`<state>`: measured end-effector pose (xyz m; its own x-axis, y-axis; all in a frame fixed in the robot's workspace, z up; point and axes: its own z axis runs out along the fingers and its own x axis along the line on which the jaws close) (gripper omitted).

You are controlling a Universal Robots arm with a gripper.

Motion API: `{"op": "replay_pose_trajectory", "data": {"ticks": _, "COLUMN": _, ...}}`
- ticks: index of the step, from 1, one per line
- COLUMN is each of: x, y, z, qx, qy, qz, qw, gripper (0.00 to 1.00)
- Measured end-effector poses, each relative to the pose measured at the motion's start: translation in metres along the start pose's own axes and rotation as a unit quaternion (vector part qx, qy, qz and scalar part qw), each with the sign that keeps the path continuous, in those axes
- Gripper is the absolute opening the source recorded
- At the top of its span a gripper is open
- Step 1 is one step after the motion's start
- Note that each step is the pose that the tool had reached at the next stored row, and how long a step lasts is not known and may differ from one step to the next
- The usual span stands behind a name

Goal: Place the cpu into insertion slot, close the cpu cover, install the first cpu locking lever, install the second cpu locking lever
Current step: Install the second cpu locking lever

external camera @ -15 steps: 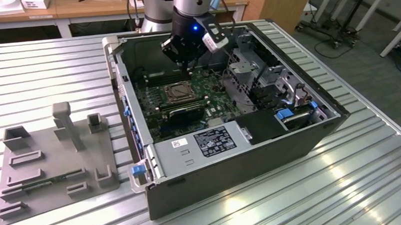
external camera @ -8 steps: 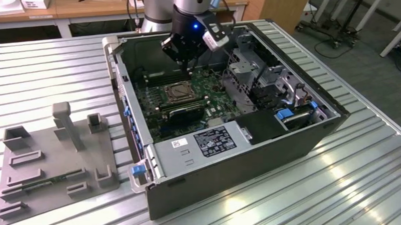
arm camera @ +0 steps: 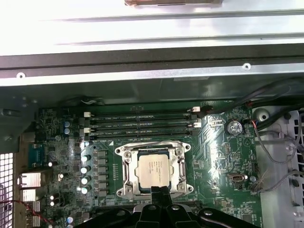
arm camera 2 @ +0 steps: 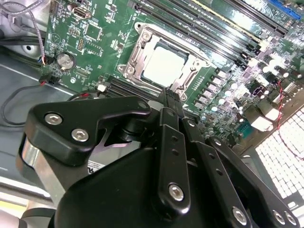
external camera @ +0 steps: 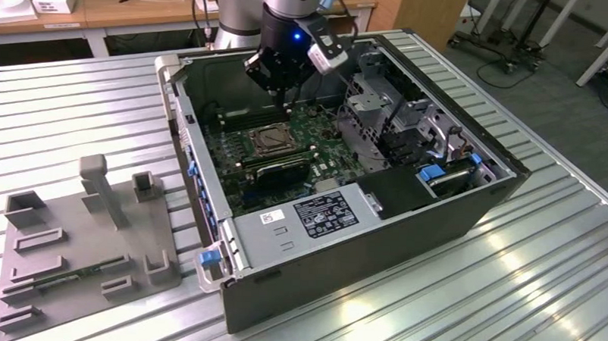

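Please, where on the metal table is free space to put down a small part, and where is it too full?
Free: the ribbed table between the case and the grey fixture, and the stretch on the exterior view's right. Crowded: inside the case, around the socket under the tool.

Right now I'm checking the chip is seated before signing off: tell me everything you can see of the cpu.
The cpu is a small, flat square chip with a pale silvery metal top bearing faint print. It lies flat in the insertion slot on the green board, and the cpu cover, a silver metal frame, lies down around it so the top shows through the cut-out. In both wrist views the gripper's black tip sits near one edge of the socket; whether it touches cannot be told.
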<state>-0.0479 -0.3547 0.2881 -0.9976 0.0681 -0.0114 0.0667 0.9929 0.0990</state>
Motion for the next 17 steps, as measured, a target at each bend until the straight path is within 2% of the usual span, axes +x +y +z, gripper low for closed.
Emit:
{"op": "replay_pose_trajectory", "data": {"ticks": 10, "x": -0.0001, "y": 0.0006, "z": -0.0063, "qx": 0.0, "qy": 0.0, "qz": 0.0, "qw": 1.0, "gripper": 0.11}}
{"op": "replay_pose_trajectory", "data": {"ticks": 17, "x": -0.0001, "y": 0.0001, "z": -0.0066, "qx": 0.0, "qy": 0.0, "qz": 0.0, "qw": 1.0, "gripper": 0.11}}
